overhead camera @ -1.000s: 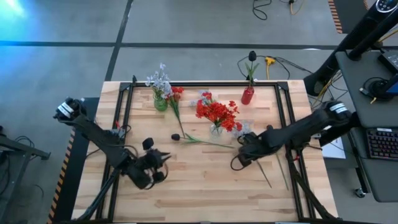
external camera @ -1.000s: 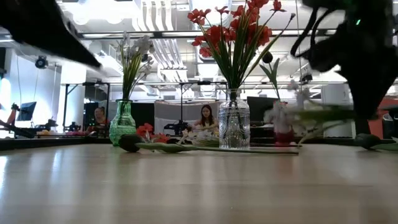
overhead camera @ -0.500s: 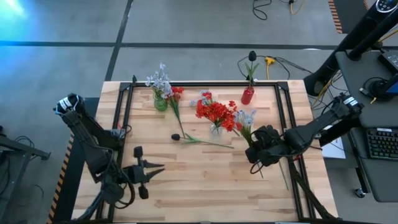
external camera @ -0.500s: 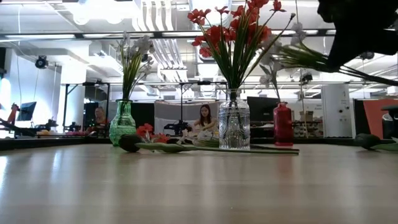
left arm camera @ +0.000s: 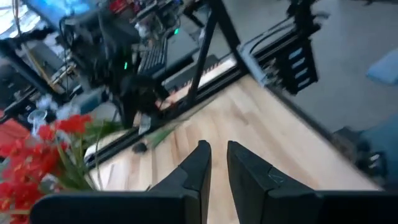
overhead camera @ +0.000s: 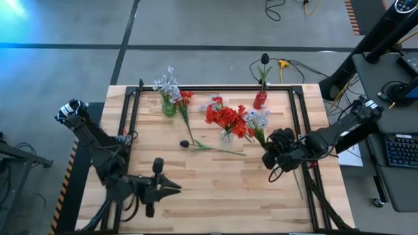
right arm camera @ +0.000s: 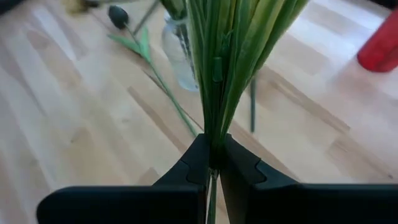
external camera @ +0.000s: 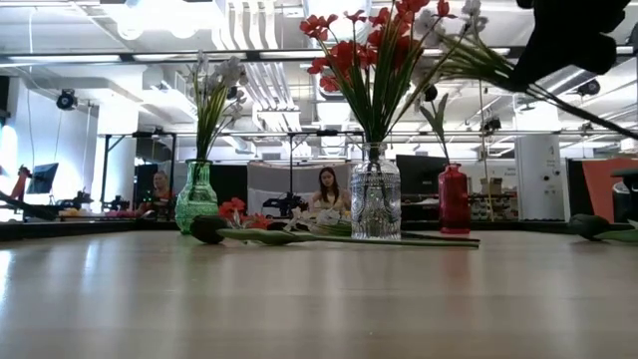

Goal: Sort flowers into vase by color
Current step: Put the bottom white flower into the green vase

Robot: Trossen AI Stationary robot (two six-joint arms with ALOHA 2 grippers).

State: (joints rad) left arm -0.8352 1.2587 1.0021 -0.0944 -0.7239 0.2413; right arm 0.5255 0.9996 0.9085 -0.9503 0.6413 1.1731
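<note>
Right end effector (overhead camera: 268,155) clamped on stems of pale white-lavender spray (overhead camera: 257,122), lifted off wooden surface (overhead camera: 215,189); blossoms sit just beside red flowers (overhead camera: 226,118) in clear vase (external camera: 375,203). Green vase (overhead camera: 168,106) with pale flowers at far-left side of surface, red vase (overhead camera: 260,100) with dark bloom at far edge. Dark-budded stem (overhead camera: 208,145) lies flat near clear vase. Left end effector (overhead camera: 173,189) near front-left edge, fingers nearly together, holding nothing.

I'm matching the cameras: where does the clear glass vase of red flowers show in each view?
High view: clear glass vase, table centre.
Low view: centre, upright.
Left wrist view: vase not visible; only its red flowers.
Right wrist view: behind the held stems.
Shared landmark: dark-budded stem lying beside it.
</note>
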